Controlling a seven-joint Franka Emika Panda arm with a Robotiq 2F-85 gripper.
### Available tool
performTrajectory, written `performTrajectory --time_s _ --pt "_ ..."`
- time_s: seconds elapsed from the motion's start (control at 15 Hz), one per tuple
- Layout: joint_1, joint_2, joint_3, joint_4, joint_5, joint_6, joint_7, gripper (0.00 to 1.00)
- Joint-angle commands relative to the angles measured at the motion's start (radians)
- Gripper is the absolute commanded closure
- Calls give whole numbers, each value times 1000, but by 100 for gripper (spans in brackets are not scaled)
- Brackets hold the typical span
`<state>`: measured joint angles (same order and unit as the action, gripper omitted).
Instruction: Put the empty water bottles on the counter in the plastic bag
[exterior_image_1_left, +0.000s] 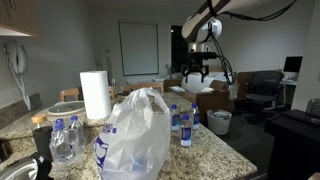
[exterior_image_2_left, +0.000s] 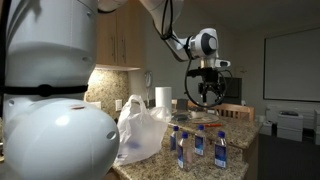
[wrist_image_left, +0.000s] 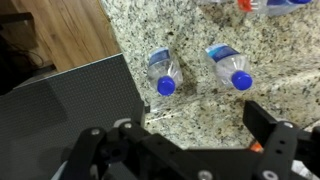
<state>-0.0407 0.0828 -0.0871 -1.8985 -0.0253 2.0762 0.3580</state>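
My gripper (exterior_image_1_left: 197, 72) (exterior_image_2_left: 207, 92) hangs open and empty, high above the counter's (exterior_image_1_left: 214, 152) far end. From the wrist, the gripper (wrist_image_left: 180, 128) looks straight down on the granite counter (wrist_image_left: 200, 105), with two empty water bottles (wrist_image_left: 163, 75) (wrist_image_left: 230, 65) standing upright ahead of its fingertips. Both exterior views show blue-capped bottles (exterior_image_1_left: 185, 128) (exterior_image_2_left: 198, 143) (exterior_image_2_left: 220, 150) grouped beside the plastic bag (exterior_image_1_left: 135, 135) (exterior_image_2_left: 140, 130), which stands crumpled in the middle of the counter. More bottles (exterior_image_1_left: 62, 138) stand on the bag's other side.
A white paper towel roll (exterior_image_1_left: 95, 95) (exterior_image_2_left: 163, 97) stands behind the bag. In the wrist view a dark panel (wrist_image_left: 60, 110) lies beyond the counter's edge, with wooden floor (wrist_image_left: 70, 30) past it. Chairs and a waste bin (exterior_image_1_left: 219, 121) stand in the room behind.
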Motion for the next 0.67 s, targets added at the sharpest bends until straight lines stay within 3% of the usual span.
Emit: performTrajectory --time_s 0.0,0.33,0.6 --pt "-6 20 -1 3 -4 4 0 0" --pt "-4 35 -2 11 -4 5 0 0" --pt "0 171 -9 158 -27 -71 38 0"
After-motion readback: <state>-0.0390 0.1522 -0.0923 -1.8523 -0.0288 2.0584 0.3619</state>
